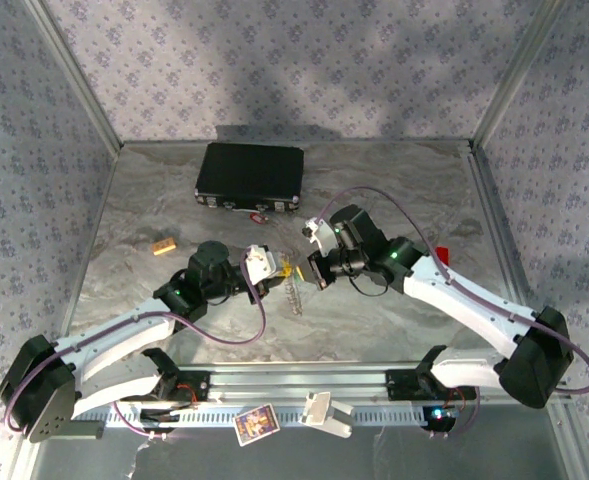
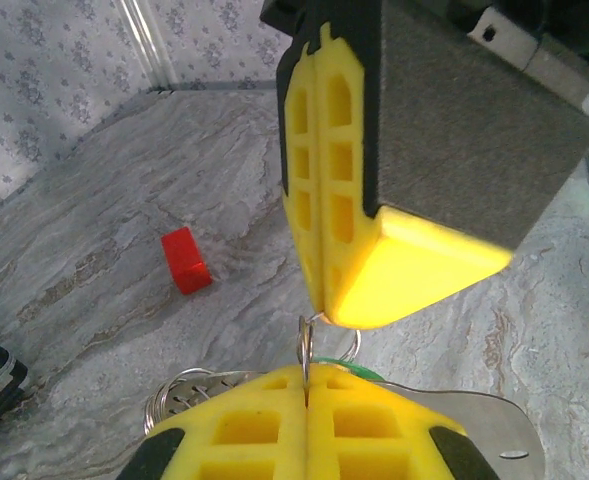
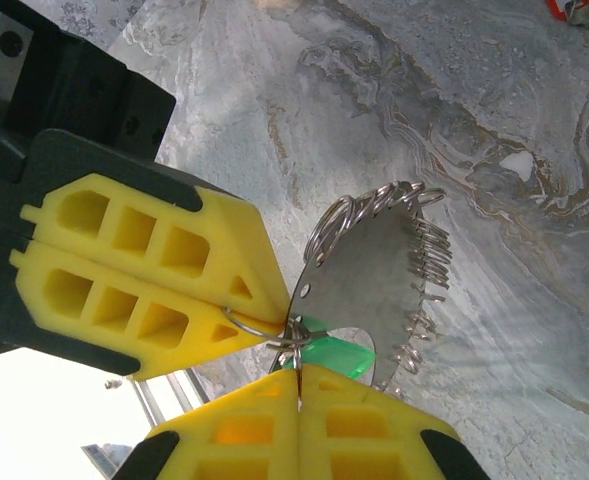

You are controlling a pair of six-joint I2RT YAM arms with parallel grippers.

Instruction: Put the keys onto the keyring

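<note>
Pinching from both ends: the left gripper (image 3: 256, 318) has its yellow fingers (image 3: 124, 270) pressed flat together on the small loop (image 2: 304, 345) at the end of the keyring (image 3: 374, 290). The right gripper (image 3: 299, 375) is clamped just as tight on a second, linked loop from the other side, so the two pairs of tips nearly touch. Two grips on two linked loops look to me like a way to steady them and prise the wire apart so a key can slide on.

The green key (image 3: 329, 352) is right there, its head peeking out between the keyring's steel plate and the right fingertips. I cannot tell whether it is threaded yet. The plate and its row of wire coils hang free from the loop, held up off the table (image 1: 394, 200) on the near side of the case (image 1: 250, 177). What looks like the red key (image 1: 258, 214) lies just at the case's near edge, untouched, so by my reckoning there is one key yet to fetch. The red block (image 2: 185, 260) lies well to the right of the case and plays no part.

Outward now: both wrists are turned inward, with the fingers pointing at each other. Each forearm reaches in from its own side, elbows bent, and the two arms meet in a low arch on the near side of the case's right end.
</note>
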